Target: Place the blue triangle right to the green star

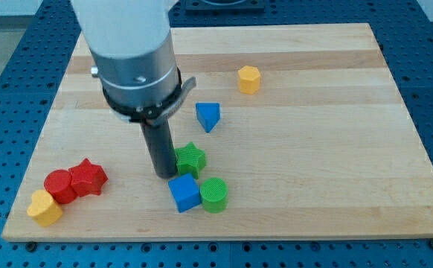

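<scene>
Tip: our tip (pixel 164 176) touches the star's (pixel 190 158) left, bare rod, gripping nothing.
Triangle: triangle (pixel 207 115) sits above-right of star, unpushed.

Lab bench: wooden board (pixel 313 149) on blue perforated table (pixel 8 67).

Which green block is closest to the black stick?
The green star. It sits right beside my tip, on the view's right. The green cylinder lies lower, past the blue cube.
</scene>
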`<move>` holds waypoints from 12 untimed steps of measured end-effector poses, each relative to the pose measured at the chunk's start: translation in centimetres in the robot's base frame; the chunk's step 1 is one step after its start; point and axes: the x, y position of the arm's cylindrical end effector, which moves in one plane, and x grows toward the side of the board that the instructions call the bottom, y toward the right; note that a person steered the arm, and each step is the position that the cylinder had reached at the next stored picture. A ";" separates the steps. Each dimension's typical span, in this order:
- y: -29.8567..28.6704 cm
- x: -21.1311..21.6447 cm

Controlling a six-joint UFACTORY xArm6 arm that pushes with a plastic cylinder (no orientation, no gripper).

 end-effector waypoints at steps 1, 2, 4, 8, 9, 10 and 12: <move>-0.1 0.2; -0.1 -2.5; 0.4 -11.8; 5.5 -13.8; 3.6 -12.3; 3.2 -9.3; 3.2 -4.2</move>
